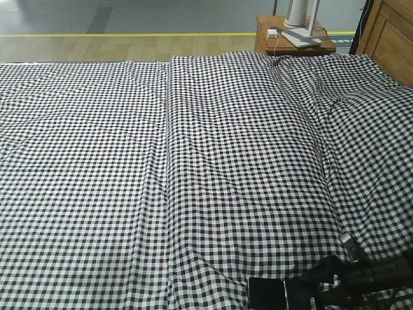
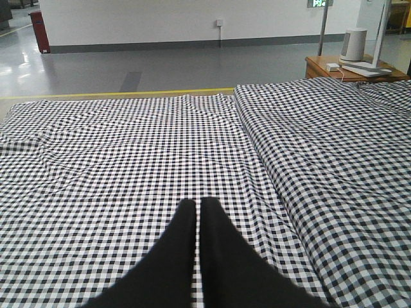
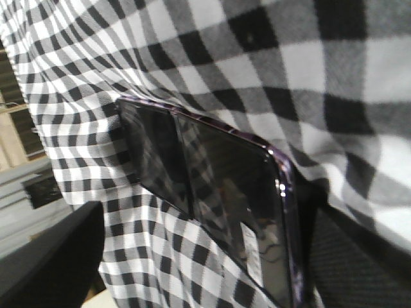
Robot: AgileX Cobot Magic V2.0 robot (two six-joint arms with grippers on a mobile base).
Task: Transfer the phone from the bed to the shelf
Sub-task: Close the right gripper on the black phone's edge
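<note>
A: The right gripper (image 3: pixel 202 224) is seen opened wide, with one finger on each side of the phone (image 3: pixel 212 186). Is the phone already held?

B: That cannot be said. In the right wrist view, the dark pad (image 3: pixel 350 256) at the lower right of the frame is placed just beside the pinkish edge of the phone, perhaps touching it. The other finger (image 3: pixel 51 263), at the lower left, is apart from it, and checked cloth is visible between them. So nothing is gripped yet.

A: And where is the phone found?

B: It is laid flat on the bed (image 1: pixel 193 161), glossy face up, at the bottom edge of the front view, a little right of the middle. It is judged not to be lifted.

A: What is noted about the left gripper (image 2: pixel 197 215)?

B: Its two black fingers are pressed together at the bottom centre of its own view, and nothing is held between them. Bedding, the floor, a wall and the wooden shelf are seen beyond it.

A: Then how much of the task is done?

B: Only the approach is judged to be finished. The closing on the phone, the lift and the carrying are left to be done. The shelf is shown at the top right of the front view, but the placing is judged to be far off.
</note>
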